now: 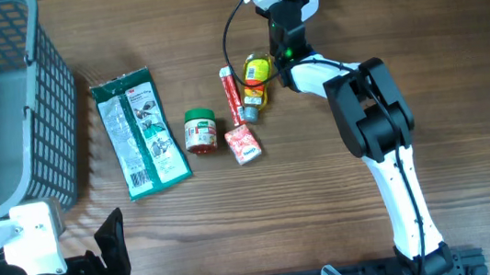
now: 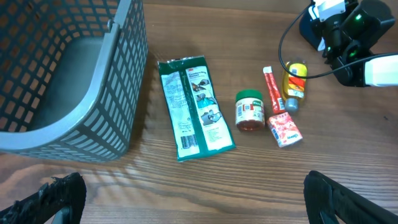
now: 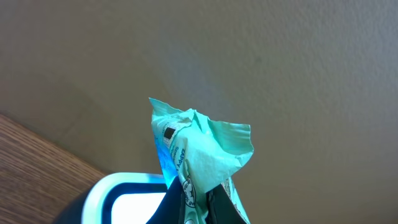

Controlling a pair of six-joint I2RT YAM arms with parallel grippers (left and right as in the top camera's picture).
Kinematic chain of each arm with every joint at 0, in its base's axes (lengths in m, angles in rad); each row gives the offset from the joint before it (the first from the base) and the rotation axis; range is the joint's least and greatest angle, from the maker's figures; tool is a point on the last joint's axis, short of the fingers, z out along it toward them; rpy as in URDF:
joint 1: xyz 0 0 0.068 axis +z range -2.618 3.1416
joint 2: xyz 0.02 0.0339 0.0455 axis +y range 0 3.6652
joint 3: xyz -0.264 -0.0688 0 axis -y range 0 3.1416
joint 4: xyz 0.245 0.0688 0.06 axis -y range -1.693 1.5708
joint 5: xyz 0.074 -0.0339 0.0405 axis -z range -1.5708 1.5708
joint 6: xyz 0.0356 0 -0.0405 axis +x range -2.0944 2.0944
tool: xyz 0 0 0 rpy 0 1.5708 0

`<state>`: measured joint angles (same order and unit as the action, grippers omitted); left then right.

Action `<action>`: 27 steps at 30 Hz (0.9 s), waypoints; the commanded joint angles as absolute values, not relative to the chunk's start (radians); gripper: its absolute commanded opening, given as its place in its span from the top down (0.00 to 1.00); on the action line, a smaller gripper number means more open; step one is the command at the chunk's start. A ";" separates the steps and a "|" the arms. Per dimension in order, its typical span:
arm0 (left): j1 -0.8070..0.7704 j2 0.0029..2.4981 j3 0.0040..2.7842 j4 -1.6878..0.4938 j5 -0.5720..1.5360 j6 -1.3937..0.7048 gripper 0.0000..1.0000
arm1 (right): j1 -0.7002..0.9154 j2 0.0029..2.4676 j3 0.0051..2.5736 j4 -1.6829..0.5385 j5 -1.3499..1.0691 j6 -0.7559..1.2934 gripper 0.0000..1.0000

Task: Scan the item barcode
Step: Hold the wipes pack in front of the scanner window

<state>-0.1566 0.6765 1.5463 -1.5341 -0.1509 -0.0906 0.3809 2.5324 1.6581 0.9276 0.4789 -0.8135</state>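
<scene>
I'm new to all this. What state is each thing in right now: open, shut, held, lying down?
Left gripper: open, holding nothing.
Right gripper: shut on the mint packet.
Mint packet: crumpled, held up by the right gripper.
Scanner: lit.
Basket: upright, open top.
Green packet: lying flat.
Jar: lid on.
Red tube: lying flat.
Yellow bottle: on its side, cap on.
Red sachet: lying flat.

Mint-green packet (image 3: 200,146) and right hand (image 3: 198,202) cut off at the wrist view's bottom edge; basket (image 1: 57,113) cropped at left.
</scene>
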 commanded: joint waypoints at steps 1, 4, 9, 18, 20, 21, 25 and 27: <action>-0.153 0.676 1.547 -1.532 -0.142 -0.078 0.00 | 0.407 2.547 1.678 0.931 0.436 -0.759 0.95; -0.153 0.676 1.547 -1.532 -0.142 -0.078 0.00 | 0.410 2.547 1.678 0.945 0.455 -0.757 0.95; -0.153 0.676 1.547 -1.532 -0.142 -0.078 0.00 | 0.416 2.547 1.679 0.956 0.461 -0.756 0.95; -0.153 0.676 1.547 -1.532 -0.142 -0.078 0.00 | 0.431 2.547 1.679 0.957 0.482 -0.753 0.95; -0.153 0.676 1.547 -1.532 -0.142 -0.078 0.00 | 0.431 2.547 1.679 0.957 0.495 -0.754 0.95; -0.153 0.676 1.547 -1.532 -0.142 -0.078 0.00 | 0.431 2.547 1.679 0.957 0.498 -0.757 0.95; -0.153 0.676 1.547 -1.532 -0.142 -0.078 0.00 | 0.430 2.547 1.679 0.960 0.505 -0.762 0.95; -0.153 0.676 1.547 -1.532 -0.142 -0.078 0.00 | 0.430 2.547 1.679 0.997 0.529 -0.798 0.95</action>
